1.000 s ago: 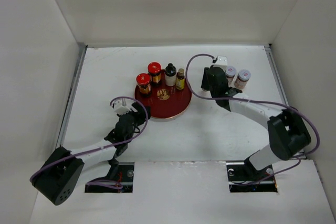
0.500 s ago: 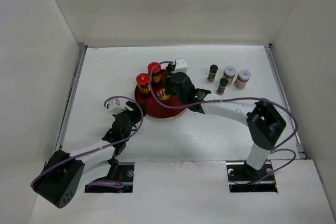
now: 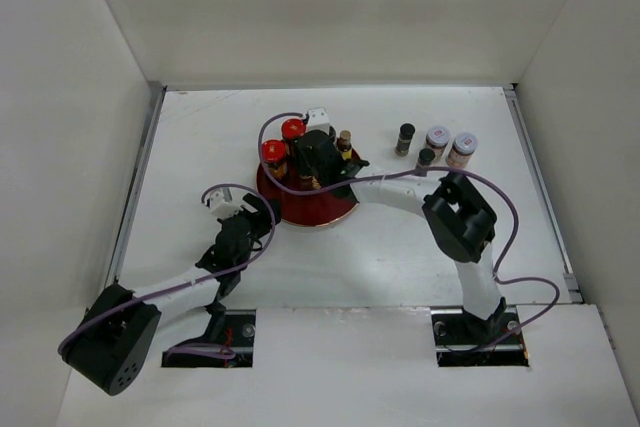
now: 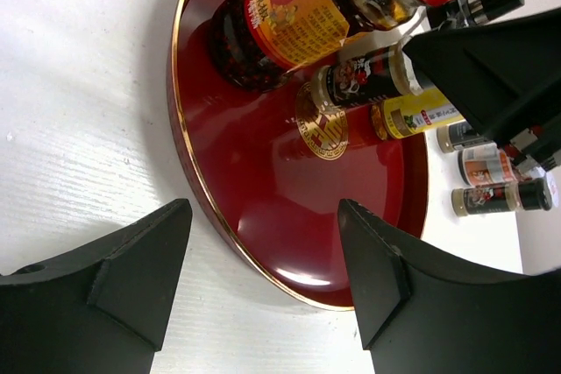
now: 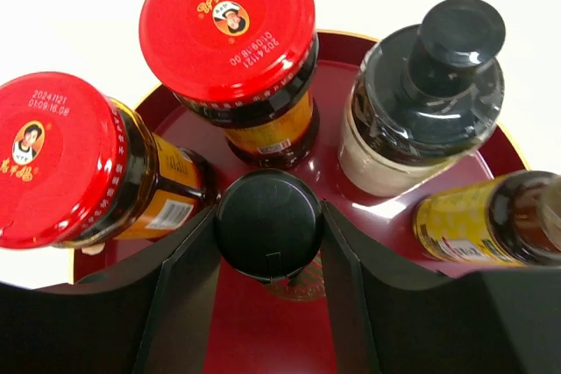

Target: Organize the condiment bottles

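My right gripper is shut on the cap of a slim black-capped bottle over the middle of the round red tray; I cannot tell whether the bottle touches the tray. Around it on the tray stand two red-capped jars, a white-bodied black-capped bottle and a yellow-labelled bottle. From above, the right gripper covers the tray's middle. My left gripper is open and empty beside the tray's near-left rim. Two slim black-capped bottles and two silver-lidded jars stand on the table to the right.
The white table is walled at the back and both sides. The right arm's purple cable loops over the red-capped jars. The left gripper lies low by the tray.
My right gripper has moved left from the group of bottles on the right to over the tray, carrying a black-capped bottle. The left gripper has drawn back slightly.
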